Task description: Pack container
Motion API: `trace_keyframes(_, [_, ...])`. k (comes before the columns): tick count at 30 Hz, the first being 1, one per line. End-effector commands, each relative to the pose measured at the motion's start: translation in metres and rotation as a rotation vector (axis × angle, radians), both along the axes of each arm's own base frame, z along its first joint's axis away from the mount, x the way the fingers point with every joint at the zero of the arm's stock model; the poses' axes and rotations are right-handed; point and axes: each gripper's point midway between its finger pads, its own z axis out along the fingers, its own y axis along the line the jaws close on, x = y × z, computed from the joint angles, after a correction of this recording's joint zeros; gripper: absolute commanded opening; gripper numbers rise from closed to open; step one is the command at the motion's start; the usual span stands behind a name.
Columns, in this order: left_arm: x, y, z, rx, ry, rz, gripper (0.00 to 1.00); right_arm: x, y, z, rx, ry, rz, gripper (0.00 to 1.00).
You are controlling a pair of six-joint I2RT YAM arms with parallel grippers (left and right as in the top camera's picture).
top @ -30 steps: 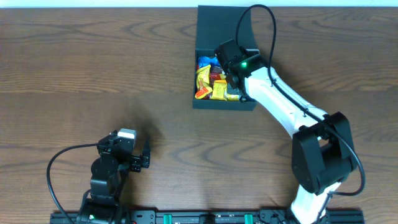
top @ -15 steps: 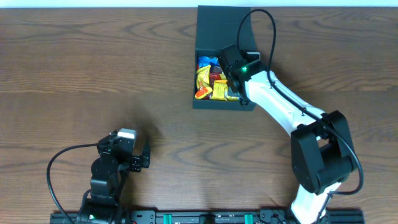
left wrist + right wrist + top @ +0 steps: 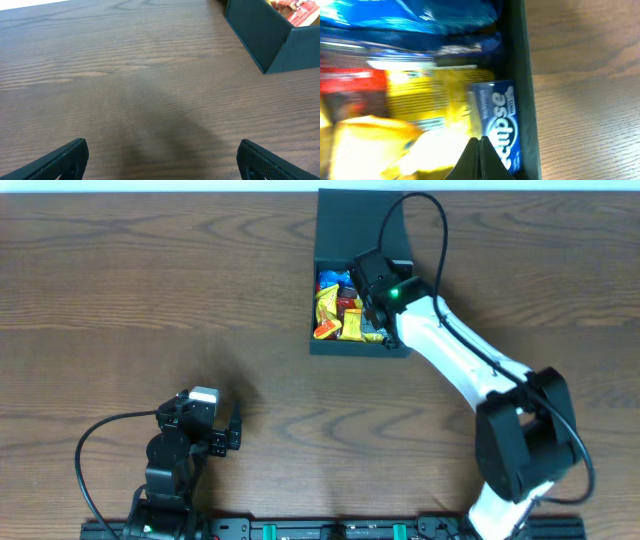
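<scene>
The container [image 3: 360, 347] is a dark teal-black box at the table's far middle, its flap lid [image 3: 350, 220] standing open behind it. Inside lie yellow, red and blue snack packets [image 3: 335, 305]. My right gripper [image 3: 370, 308] is above the box's right side, shut with nothing between its fingers. In the right wrist view its tip [image 3: 479, 145] rests over a blue Eclipse gum pack [image 3: 497, 117] lying along the container wall [image 3: 517, 75], beside yellow packets [image 3: 435, 95]. My left gripper [image 3: 232, 432] hovers open at the near left, far from the box, above bare wood [image 3: 162, 152].
The brown wooden table [image 3: 150, 300] stretches left of the box. The left wrist view catches the container's near corner [image 3: 260, 35] at upper right. The right arm's white links [image 3: 460, 360] cross the table from the near right base.
The right gripper has shifted slightly toward the box's near right side, staying shut. The left arm has not moved.
</scene>
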Motion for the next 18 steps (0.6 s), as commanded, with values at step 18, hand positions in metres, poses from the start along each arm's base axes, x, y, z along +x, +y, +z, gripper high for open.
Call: trace_keyframes(18, [-0.003,0.003,-0.014,0.019,0.027,0.009,0.96,-0.008,0.096,-0.014,0.256,0.005,0.105,0.01])
